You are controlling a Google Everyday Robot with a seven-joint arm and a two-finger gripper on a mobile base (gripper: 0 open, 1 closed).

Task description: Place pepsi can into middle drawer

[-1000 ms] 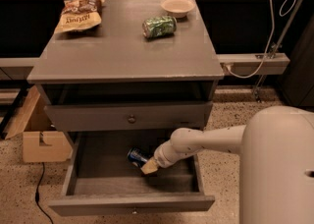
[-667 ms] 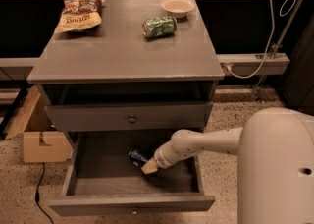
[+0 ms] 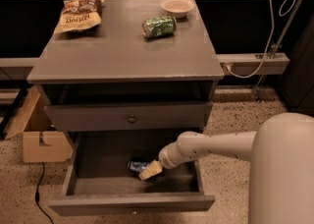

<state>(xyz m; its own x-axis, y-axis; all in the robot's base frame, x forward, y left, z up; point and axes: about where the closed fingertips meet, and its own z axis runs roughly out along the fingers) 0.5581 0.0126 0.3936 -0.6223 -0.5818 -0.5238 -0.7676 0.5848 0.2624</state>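
The pepsi can (image 3: pixel 137 165), blue and lying on its side, rests on the floor of the open middle drawer (image 3: pixel 98 181), which is pulled out below the drawer front with the round knob (image 3: pixel 131 119). My gripper (image 3: pixel 150 170) reaches down into the drawer from the right on a white arm (image 3: pixel 211 147). Its cream tip is right against the can's right end. I cannot tell whether it holds the can.
On the cabinet top (image 3: pixel 117 51) lie a green soda can (image 3: pixel 159 26), a chip bag (image 3: pixel 77 15) and a small bowl (image 3: pixel 176 6). A cardboard box (image 3: pixel 37 134) stands on the floor at the left. My white base (image 3: pixel 284 174) fills the lower right.
The gripper and the can have sunk slightly lower in the drawer, towards its front. Nothing else has moved.
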